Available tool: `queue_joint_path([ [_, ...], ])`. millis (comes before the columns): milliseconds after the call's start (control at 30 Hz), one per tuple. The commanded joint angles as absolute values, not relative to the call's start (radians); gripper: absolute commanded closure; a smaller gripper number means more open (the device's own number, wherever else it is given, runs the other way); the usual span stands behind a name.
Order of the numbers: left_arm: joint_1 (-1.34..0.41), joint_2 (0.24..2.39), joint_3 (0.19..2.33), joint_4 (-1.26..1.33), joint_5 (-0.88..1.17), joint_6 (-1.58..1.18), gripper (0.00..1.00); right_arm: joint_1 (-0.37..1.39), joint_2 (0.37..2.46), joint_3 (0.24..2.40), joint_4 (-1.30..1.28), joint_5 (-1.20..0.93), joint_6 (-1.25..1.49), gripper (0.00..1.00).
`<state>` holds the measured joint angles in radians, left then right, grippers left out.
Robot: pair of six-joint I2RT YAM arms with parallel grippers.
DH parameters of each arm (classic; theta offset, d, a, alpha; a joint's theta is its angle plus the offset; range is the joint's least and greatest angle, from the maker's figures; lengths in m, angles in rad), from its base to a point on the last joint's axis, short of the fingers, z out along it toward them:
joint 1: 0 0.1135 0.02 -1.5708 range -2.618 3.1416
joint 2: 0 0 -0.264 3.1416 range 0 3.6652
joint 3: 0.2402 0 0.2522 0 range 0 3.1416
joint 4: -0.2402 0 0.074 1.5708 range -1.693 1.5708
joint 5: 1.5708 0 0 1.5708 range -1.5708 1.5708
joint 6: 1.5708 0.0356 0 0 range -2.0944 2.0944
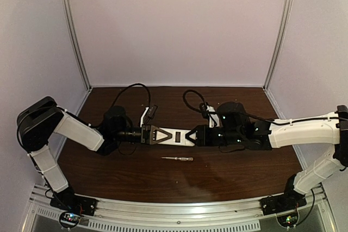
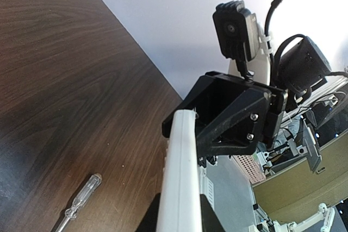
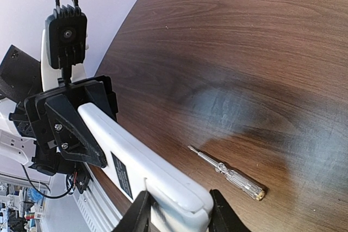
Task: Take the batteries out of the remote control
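The white remote control hangs level above the brown table, held at both ends. My left gripper is shut on its left end and my right gripper is shut on its right end. In the left wrist view the remote runs edge-on from my left gripper to the black right gripper. In the right wrist view its back with a black label shows, clamped in my right gripper; the left gripper grips the far end. No batteries are in view.
A thin screwdriver with a clear handle lies on the table just in front of the remote; it also shows in the left wrist view and the right wrist view. White walls enclose the table.
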<state>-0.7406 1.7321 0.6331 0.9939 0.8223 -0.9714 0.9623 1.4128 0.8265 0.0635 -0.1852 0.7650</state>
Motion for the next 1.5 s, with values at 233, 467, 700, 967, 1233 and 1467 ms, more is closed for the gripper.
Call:
queue_joint_path([
  [233,-0.758,1.704,0.634,1.049,0.83,-0.971,1.0,0.958,1.403,0.802,0.058,-0.145,0.764,0.77],
  [467,-0.758,1.704,0.634,1.051,0.828,-0.973,1.0,0.958,1.39,0.801,0.042,-0.129,0.762,0.77],
  [700,-0.758,1.703,0.632,1.055,0.83,-0.976,1.0,0.958,1.374,0.792,0.026,-0.12,0.764,0.79],
  [967,-0.759,1.703,0.632,1.055,0.829,-0.976,1.0,0.958,1.351,0.769,0.013,-0.105,0.766,0.86],
  [1233,-0.759,1.703,0.632,1.058,0.83,-0.979,1.0,0.958,1.316,0.742,0.007,-0.092,0.766,0.93],
  [1467,-0.759,1.707,0.633,1.054,0.827,-0.976,1.0,0.962,1.306,0.742,-0.003,-0.116,0.779,0.51],
])
